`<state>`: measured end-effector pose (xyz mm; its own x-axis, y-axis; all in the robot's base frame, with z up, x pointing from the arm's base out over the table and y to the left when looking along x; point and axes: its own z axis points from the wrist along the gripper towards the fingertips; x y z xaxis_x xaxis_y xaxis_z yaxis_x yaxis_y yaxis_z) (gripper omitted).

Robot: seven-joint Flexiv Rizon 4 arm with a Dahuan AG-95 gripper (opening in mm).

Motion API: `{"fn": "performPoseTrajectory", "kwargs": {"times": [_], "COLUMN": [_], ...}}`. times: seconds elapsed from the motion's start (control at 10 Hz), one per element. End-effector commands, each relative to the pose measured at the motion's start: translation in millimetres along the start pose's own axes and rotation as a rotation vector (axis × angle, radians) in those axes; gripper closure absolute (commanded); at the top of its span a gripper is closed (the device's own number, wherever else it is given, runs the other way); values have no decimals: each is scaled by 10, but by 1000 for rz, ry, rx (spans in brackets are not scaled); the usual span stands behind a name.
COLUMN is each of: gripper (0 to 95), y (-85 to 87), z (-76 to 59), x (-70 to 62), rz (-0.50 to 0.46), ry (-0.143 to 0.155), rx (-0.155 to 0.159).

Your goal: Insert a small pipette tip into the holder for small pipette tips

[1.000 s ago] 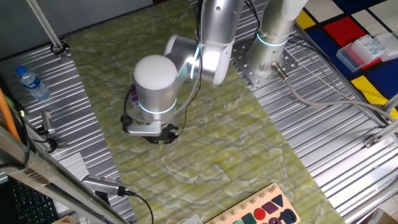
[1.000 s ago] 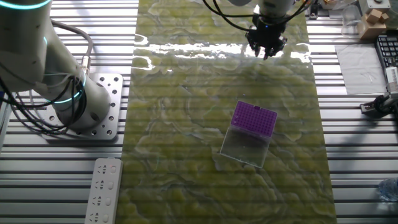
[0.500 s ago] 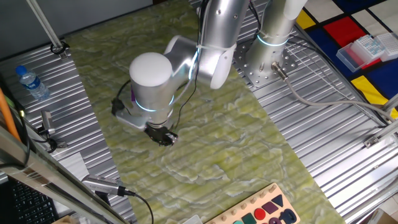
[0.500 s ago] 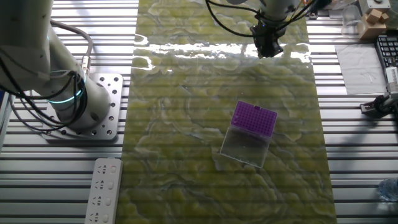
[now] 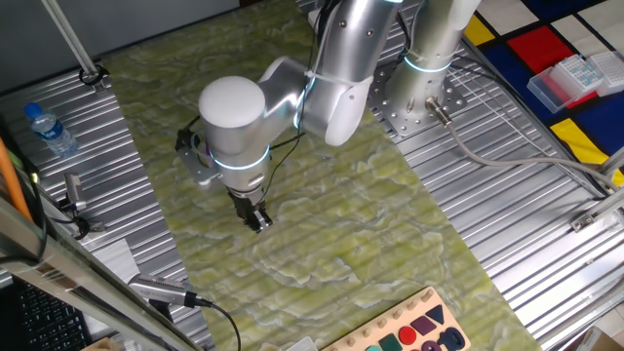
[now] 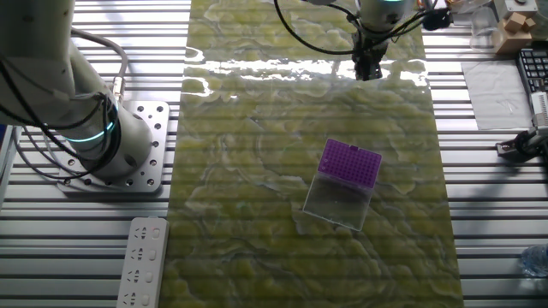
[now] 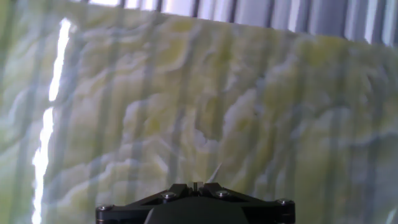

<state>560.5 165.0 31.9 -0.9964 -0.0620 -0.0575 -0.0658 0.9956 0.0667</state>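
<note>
Purple rectangular tip holder point(image 6: 349, 162) sitting well apart from gripper point(image 6: 369, 72); fingers looking together, contents unclear

Green marbled mat point(image 6: 257, 171) covering the slatted table point(image 6: 488, 197); water bottle point(image 5: 49, 129) at far left; white power strip point(image 6: 141, 261) near; colourful puzzle board point(image 5: 414, 331) near edge.

Mat point(image 6: 257, 171): lies along the slatted table point(image 6: 479, 171), running between its two sides.
Holder for small pipette tips point(image 6: 349, 163): on the mat, near its middle, well apart from the gripper point(image 6: 369, 70), which hangs over the mat's far end.
Arm base point(image 6: 103, 145): left of the mat.
Power strip point(image 6: 141, 261): in front of the arm base, beside the mat.
Water bottle point(image 5: 47, 130): on the table, off the mat.
</note>
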Motion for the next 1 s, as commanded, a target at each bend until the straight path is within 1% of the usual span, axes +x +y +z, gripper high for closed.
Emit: {"fn": "performPoseTrajectory", "kwargs": {"times": [0.1,0.3,0.6,0.9,1.0], "gripper": [950,950,950,950,950], "y": [-6,-6,-6,-6,-6], "z": [3,3,3,3,4], "x": [1,1,1,1,1], "rz": [27,5,-2,-25,-27], "ry": [2,-2,-2,-4,-3], "rx": [7,8,9,24,24]}}
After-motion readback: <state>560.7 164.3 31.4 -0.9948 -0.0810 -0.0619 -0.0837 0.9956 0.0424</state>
